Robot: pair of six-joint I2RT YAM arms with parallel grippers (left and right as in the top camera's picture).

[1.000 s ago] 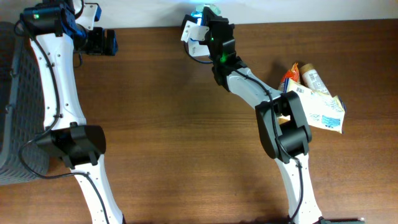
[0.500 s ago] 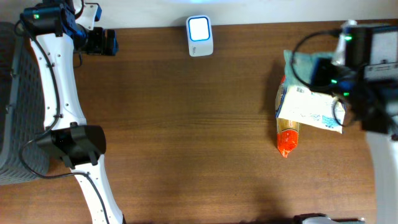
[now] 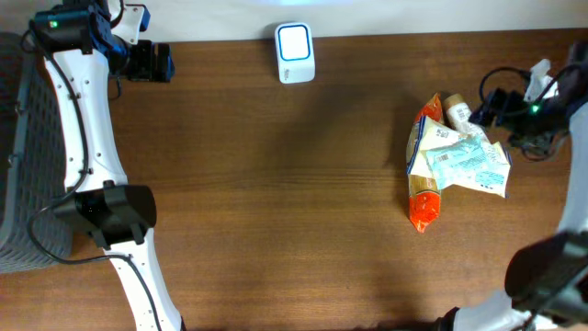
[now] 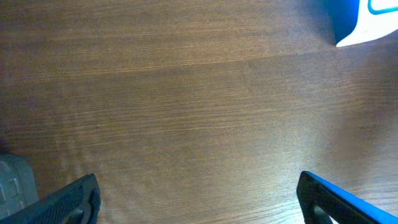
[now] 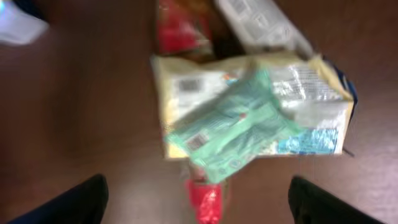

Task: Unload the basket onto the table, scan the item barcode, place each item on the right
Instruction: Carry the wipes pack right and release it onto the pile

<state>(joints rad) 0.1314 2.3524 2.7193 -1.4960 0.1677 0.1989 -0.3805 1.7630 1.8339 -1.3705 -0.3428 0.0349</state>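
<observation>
The white scanner (image 3: 295, 41) with its lit blue window stands at the table's far edge, and its blue-and-white corner (image 4: 367, 22) shows in the left wrist view. A green pouch (image 5: 233, 127) with a barcode label lies on top of a cream packet (image 5: 311, 99) in the pile at the right (image 3: 459, 158). My right gripper (image 3: 487, 106) hovers over that pile, open (image 5: 199, 205), with nothing between its fingers. My left gripper (image 3: 156, 62) is open (image 4: 199, 202) over bare wood at the far left.
A red-orange packet (image 3: 424, 198) sticks out under the cream packet toward the front. A small white bottle (image 3: 457, 112) lies at the pile's far end. A dark mesh basket (image 3: 23, 165) stands at the left edge.
My right arm swung from the scanner back to the right side, and its jaws went from shut to open. The green pouch now lies on the pile. The left arm stayed still.
</observation>
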